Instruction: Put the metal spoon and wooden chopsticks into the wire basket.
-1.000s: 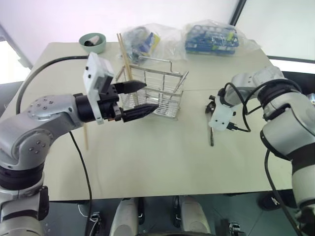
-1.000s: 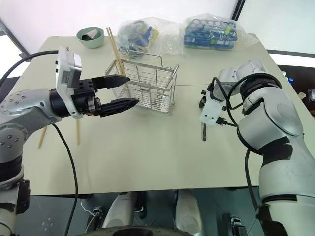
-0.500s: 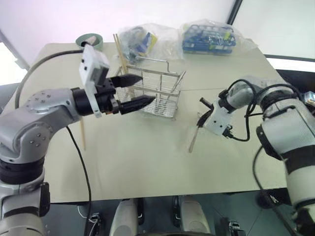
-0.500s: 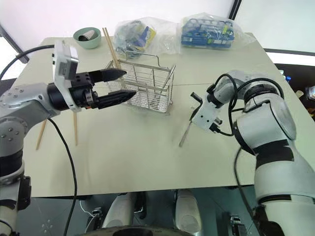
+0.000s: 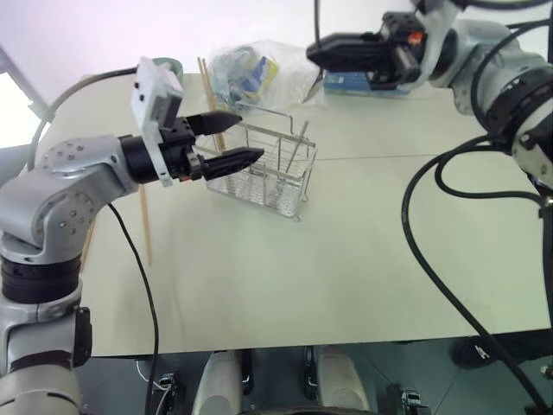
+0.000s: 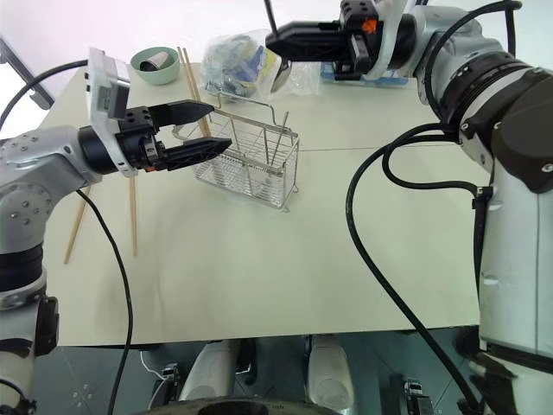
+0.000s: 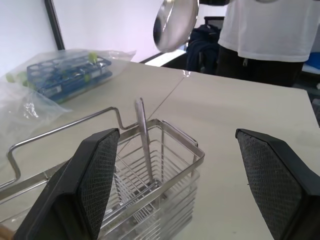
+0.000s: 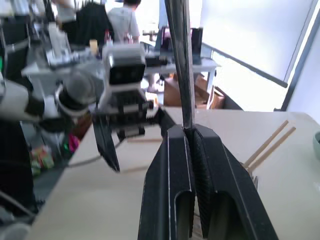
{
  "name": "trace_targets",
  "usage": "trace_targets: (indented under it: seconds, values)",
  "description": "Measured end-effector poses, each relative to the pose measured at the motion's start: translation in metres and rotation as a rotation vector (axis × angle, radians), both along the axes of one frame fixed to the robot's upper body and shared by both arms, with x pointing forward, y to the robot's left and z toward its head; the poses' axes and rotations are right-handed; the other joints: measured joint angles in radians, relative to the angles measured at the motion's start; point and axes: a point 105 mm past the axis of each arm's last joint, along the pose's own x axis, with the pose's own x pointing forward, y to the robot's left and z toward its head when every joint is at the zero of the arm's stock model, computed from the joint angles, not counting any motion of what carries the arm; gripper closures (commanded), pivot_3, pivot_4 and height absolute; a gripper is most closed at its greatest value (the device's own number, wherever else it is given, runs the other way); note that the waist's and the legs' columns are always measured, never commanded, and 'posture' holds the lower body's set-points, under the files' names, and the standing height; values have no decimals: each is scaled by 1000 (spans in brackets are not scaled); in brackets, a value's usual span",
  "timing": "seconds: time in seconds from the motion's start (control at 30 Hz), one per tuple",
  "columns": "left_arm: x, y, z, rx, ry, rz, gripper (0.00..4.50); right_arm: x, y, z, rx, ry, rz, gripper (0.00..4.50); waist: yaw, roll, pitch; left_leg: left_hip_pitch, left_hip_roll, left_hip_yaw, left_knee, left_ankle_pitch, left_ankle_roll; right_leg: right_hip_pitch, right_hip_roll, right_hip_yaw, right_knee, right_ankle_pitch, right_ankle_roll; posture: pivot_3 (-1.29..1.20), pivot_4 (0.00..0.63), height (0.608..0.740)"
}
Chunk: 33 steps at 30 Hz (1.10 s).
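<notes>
A pale beige bench (image 6: 259, 285) carries the rectangular silver wire basket (image 6: 251, 156), with a slim metal utensil handle (image 7: 144, 137) standing inside it. Behind the basket lie two clear plastic bags, one of mixed items (image 6: 233, 65) and one holding a blue rack (image 5: 367, 79), and a small green bowl (image 6: 156, 65) sits at the far left corner. The long pale wooden chopsticks are spread out: two (image 6: 192, 86) lean at the basket's far left corner, one (image 6: 133, 216) lies flat on the bench to the left, and another (image 6: 78, 225) lies near the left edge.

The left gripper (image 6: 207, 131) hovers level just beside the basket's left end, jaws wide apart and empty. The right gripper (image 6: 275, 41) is raised above and behind the basket, jaws closed on the handle of the small shiny metal spoon (image 6: 282, 76), whose bowl hangs down.

The left wrist view shows the spoon's bowl overhead and a person in a white shirt (image 7: 270, 30) beyond the bench. The right wrist view shows the spoon handle pinched between the fingers (image 8: 170, 170) and a cluttered room with people behind.
</notes>
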Motion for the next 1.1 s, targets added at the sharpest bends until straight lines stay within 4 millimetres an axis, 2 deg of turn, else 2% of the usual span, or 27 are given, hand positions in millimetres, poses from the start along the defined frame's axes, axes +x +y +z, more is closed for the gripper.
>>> trace_targets:
  seconds: [0.1, 0.37, 0.43, 0.63, 0.73, 0.83, 1.0, 1.1]
  values:
    - [1, 1, 1, 3, -11, 6, 584, 5, -4, -7, 18, 52, -29, 4479, 0, 1, 0, -1, 0, 0, 0, 0, 0, -2, 0, 0, 1, 0, 0, 0, 150, 707]
    - [3, 3, 1, 2, -14, 27, 584, 9, -3, -14, 20, 55, -53, 4479, -1, 1, 0, -4, 0, 1, 0, 0, 0, -5, 0, 0, 2, 0, 0, 0, 150, 707]
    - [4, 4, 2, 2, -15, 30, 584, 13, 2, -25, 9, 72, -60, 4479, -2, 1, 0, -4, 0, 1, 1, 0, 0, -5, 0, 0, 3, 0, 0, 0, 150, 707]
    - [5, 4, 2, -3, -19, 50, 584, 24, 25, -81, -26, 113, -76, 4479, 1, 0, 0, -5, 0, 1, 2, 1, 0, -5, 0, 0, 4, 0, 0, 0, 150, 707]
    - [6, 5, 2, -5, -20, 56, 584, 29, 25, -91, -24, 114, -124, 4479, 2, 0, 0, -5, 0, 0, 2, 1, 0, -5, 0, 0, 3, 0, 0, 0, 150, 707]
    - [6, 5, 4, -6, -24, 59, 584, 34, 22, -93, -7, 121, -174, 3476, 0, 0, 0, -5, 0, 0, 2, 1, 0, -5, 0, 0, 4, 0, 0, 0, 150, 707]
    - [7, 6, 4, -6, -25, 70, 584, 38, 16, -103, -3, 153, -216, 1002, -1, 0, 0, -5, 0, 0, 2, 1, 0, -5, 0, 0, 4, 0, 0, 0, 150, 707]
    - [9, 7, 6, -6, -33, 86, 584, 39, 13, -103, -2, 167, -223, 1002, 1, 0, 0, -5, 0, 0, 2, 1, 0, -5, 0, 0, 4, 0, 0, 0, 150, 707]
